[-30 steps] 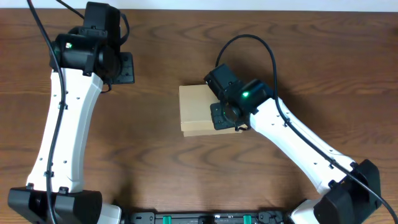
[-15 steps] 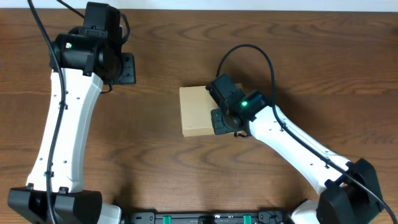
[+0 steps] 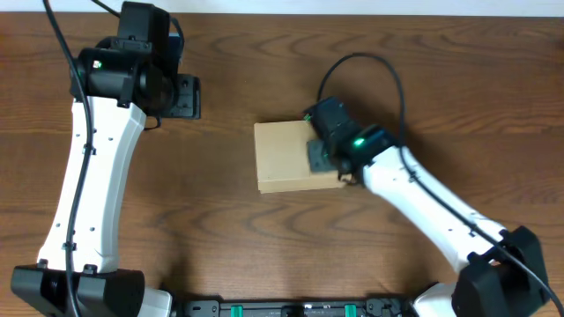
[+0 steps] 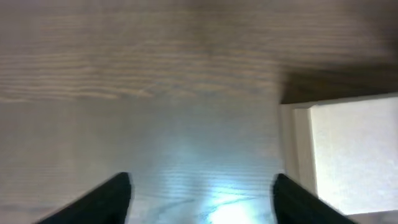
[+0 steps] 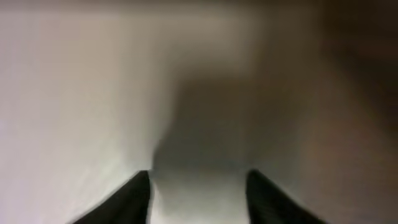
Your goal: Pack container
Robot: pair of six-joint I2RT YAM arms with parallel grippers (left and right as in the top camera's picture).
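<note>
On a dark wood bench [image 3: 220,251], the tan box [image 3: 282,158] lies near the centre with its lid flat. The right fingers [image 3: 319,151] sit over its right edge, parted with nothing between them, apparently to press the flap shut rather than to grip it. The left fingers [image 3: 185,97] hang wide and empty near the far edge, well apart from the box, seemingly parked there to leave the working arm room.

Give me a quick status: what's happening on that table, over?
Left fingers open, well away from box. Right fingers open, over box's right edge. Box shut, lying flat. Nothing seen in the way.
</note>
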